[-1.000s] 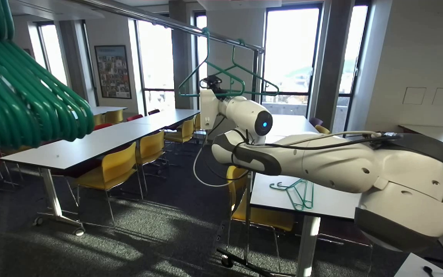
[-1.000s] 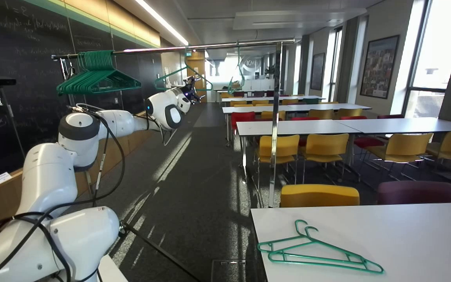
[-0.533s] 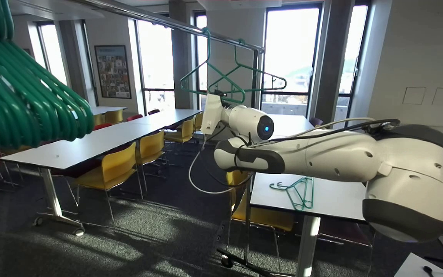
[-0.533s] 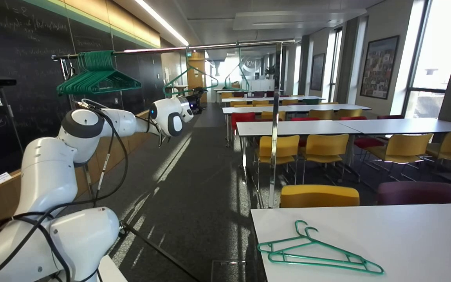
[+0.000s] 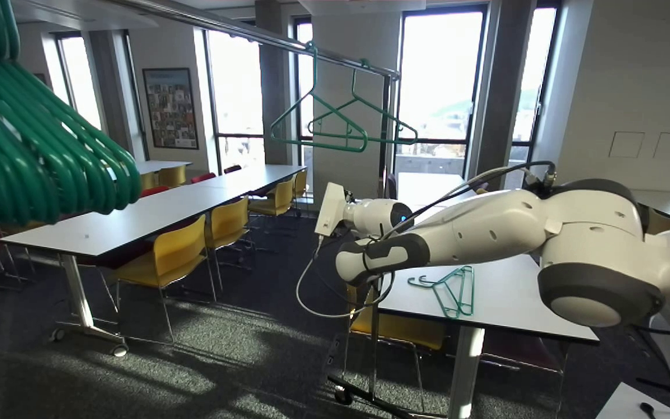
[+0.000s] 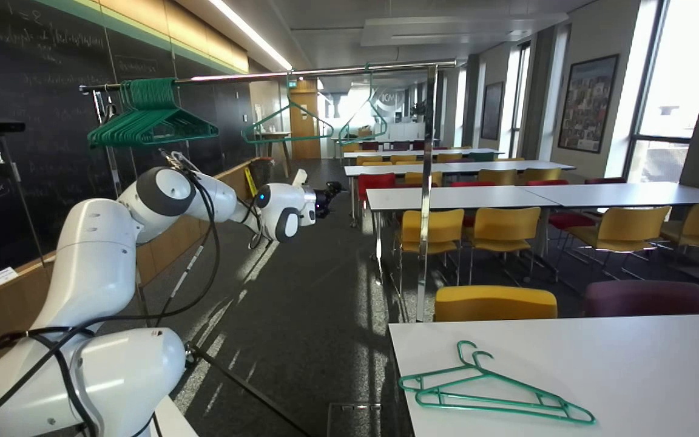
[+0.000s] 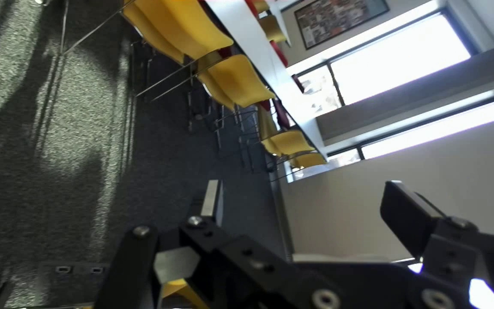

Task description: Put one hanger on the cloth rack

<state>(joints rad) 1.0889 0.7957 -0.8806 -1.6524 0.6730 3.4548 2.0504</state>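
We find the gripper (image 7: 303, 191) spread wide, holding nothing, below and apart from the two lone hangers (image 5: 338, 110) on the rack (image 6: 426, 194). Loose hangers (image 6: 484, 371) lie flat on the table (image 6: 641, 364), near its corner by the rack. We judge the hanging done; back off low.

“ICM” (image 6: 388, 99) on the far partition (image 6: 399, 110) — blackboard (image 6: 58, 118) chalk writing (image 6: 73, 37) mostly illegible

White tabletop (image 5: 509, 297) with a dark edge, bearing two green hangers (image 6: 482, 369) that lie flat near one side, partly overlapping and turned much the same way. The dark carpeted floor (image 5: 236, 361) below supports the wheeled cloth rack (image 6: 426, 200) and several yellow chairs (image 5: 182, 250).
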